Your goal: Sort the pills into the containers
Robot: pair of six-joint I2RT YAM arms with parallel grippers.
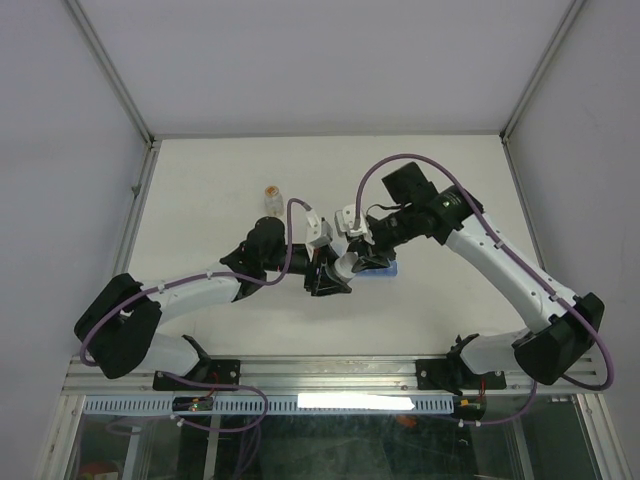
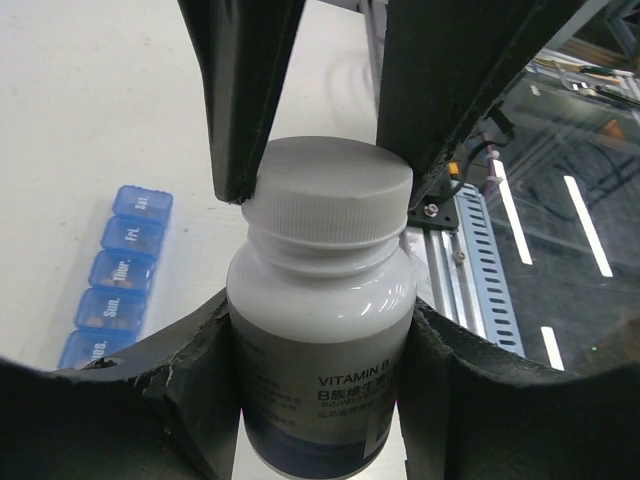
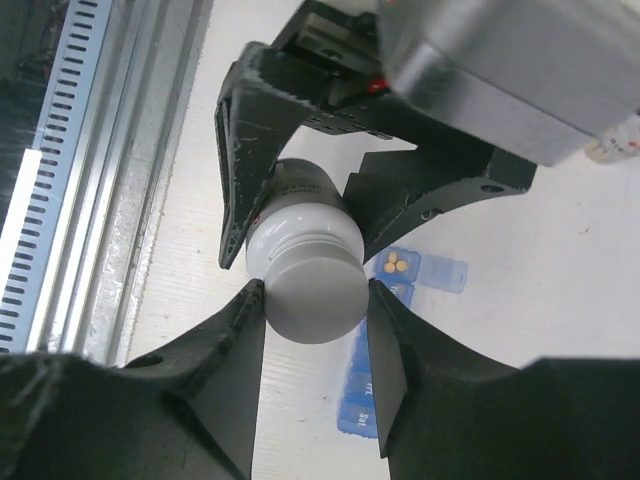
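Observation:
A white vitamin bottle (image 2: 320, 310) with a dark band is held between both grippers above the table. My left gripper (image 2: 325, 375) is shut on the bottle's body. My right gripper (image 3: 315, 300) is shut on its white screw cap (image 3: 312, 300), its fingers (image 2: 245, 110) showing in the left wrist view. In the top view the left gripper (image 1: 328, 277) and right gripper (image 1: 349, 262) meet at mid-table. The blue containers strip (image 3: 358, 395) lies on the table just under and beside the bottle. Its end compartment is open and holds three yellow pills (image 3: 398, 265). The strip also shows in the left wrist view (image 2: 115, 275) and the top view (image 1: 385, 270).
A small clear vial with orange (image 1: 272, 200) stands farther back, left of centre. A metal rail (image 1: 330, 372) runs along the near table edge. Frame posts and white walls enclose the table on the left, right and back.

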